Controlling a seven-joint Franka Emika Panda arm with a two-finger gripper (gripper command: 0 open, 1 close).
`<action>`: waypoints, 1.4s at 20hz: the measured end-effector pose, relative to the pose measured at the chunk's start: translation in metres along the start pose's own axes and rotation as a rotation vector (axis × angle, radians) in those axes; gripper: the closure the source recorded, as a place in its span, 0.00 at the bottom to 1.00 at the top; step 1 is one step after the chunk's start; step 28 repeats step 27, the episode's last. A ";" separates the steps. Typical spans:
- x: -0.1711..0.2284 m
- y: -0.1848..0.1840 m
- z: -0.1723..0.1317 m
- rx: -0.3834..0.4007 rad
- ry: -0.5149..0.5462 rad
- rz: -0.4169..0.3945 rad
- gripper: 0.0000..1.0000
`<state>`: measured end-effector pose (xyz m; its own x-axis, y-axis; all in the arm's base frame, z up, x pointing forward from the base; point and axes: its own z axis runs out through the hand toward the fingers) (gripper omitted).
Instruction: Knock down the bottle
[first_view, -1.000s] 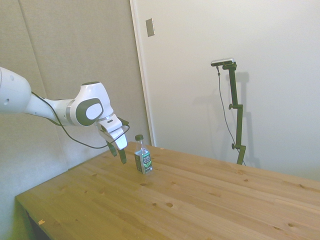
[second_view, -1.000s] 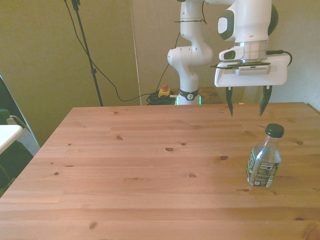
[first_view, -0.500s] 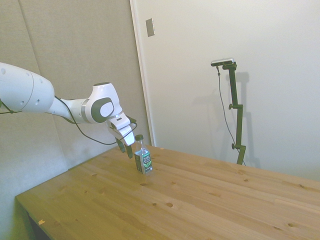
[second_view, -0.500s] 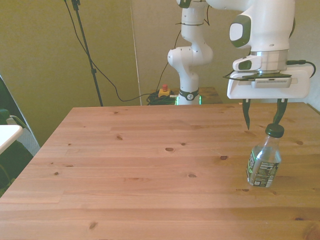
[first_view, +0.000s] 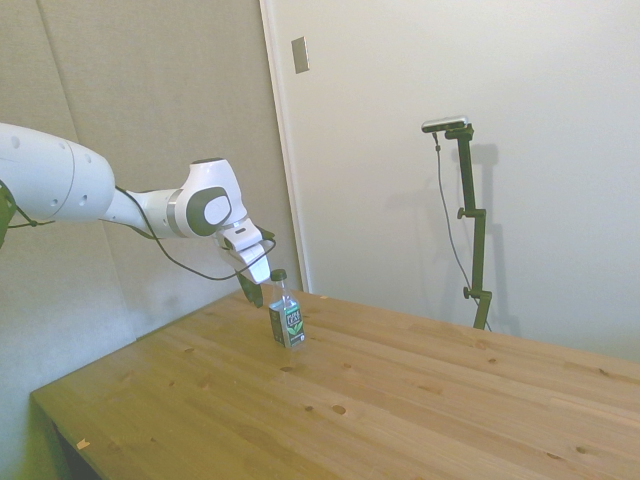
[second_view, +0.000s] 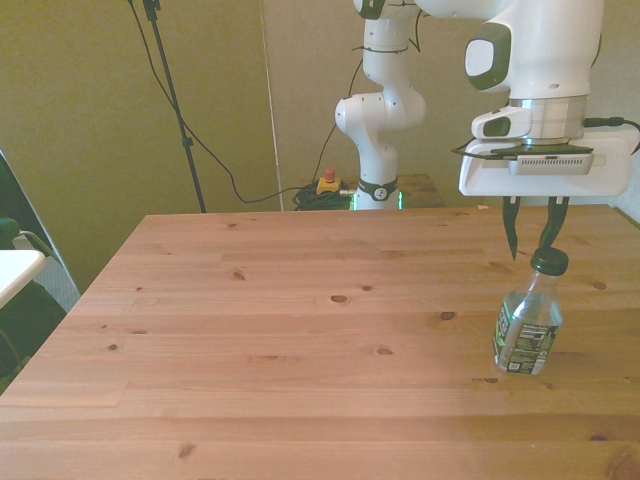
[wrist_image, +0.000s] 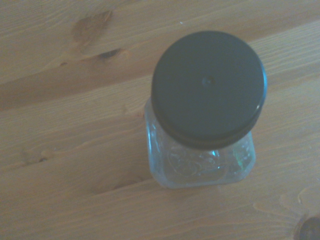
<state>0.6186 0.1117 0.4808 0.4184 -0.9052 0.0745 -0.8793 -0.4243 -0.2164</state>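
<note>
One bottle stands upright near the desk edge on the front view's right, its dark cap just below the end effector, whose fingers hang narrowly apart and grip nothing. Clear, thin plastic and seemingly almost empty, it is probably light, top-heavy and easily tipped. No grip seems needed; a sideways push high up, at the cap or neck, should topple it.

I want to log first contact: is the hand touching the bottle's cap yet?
Cannot tell. In the front view one fingertip of the hand overlaps the cap of the bottle, but that may be depth overlap; the side view shows no plain contact or gap.
</note>
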 end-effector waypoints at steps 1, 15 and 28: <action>0.002 -0.001 0.001 0.000 0.004 0.002 1.00; 0.030 -0.050 -0.005 0.068 0.075 0.071 1.00; 0.067 -0.090 0.036 0.118 0.120 0.123 1.00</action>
